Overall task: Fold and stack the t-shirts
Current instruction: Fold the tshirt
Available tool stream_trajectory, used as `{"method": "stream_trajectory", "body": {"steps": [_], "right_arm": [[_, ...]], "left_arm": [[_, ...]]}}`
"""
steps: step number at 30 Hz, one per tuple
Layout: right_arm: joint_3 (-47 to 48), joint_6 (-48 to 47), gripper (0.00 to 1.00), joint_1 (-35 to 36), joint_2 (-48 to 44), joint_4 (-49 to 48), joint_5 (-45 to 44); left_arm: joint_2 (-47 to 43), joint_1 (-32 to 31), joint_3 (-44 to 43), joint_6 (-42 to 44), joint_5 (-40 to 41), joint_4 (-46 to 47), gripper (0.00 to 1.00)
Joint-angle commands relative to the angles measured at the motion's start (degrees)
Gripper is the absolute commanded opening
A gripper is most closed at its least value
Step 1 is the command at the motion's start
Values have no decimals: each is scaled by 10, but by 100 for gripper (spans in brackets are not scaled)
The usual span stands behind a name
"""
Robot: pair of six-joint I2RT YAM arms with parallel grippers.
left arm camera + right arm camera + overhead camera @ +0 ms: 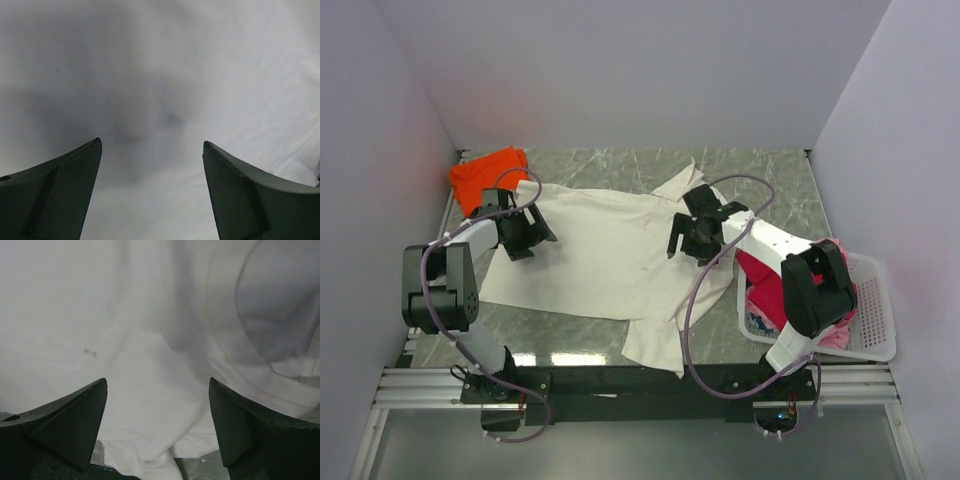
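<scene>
The cream t-shirt (605,255) lies spread on the table (760,170). The left gripper (151,145) and the right gripper (157,382) are over it, both with fingers apart, holding nothing.

Left arm (440,285) and right arm (815,290): black joints, white links, a looping mauve-grey cable (688,320) each, dark wedge-shaped jaws.

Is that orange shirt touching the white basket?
Apart. The top view shows the orange t-shirt in the far left corner and the basket at the near right, with the cream t-shirt spread between them.
</scene>
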State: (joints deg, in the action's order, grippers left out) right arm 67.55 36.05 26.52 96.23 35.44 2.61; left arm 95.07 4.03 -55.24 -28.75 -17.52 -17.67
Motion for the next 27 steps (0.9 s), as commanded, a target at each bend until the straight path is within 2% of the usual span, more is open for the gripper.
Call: {"method": "stream_trajectory", "body": {"steps": [1,7,12,16,21,24,27], "right_arm": [[-12,13,88,-3,-18,-35,-25],[5,25,88,-20,50,-22,-24],[18,39,88,-44,96,-18,17],[72,14,88,-59,162,-3,19],[105,-6,88,-87,186,-5,-21],[95,-8,88,-105,176,-29,-3],[105,-40,88,-106,164,-50,-3]], "left_arm": [[21,3,-20,-1,20,22,88],[107,4,-63,11,34,11,88],[176,4,-116,26,56,-3,88],[200,2,-142,19,49,7,87],[166,-12,-151,8,44,35,87],[120,-17,-146,-8,46,38,88],[39,-17,-106,-26,61,47,88]]}}
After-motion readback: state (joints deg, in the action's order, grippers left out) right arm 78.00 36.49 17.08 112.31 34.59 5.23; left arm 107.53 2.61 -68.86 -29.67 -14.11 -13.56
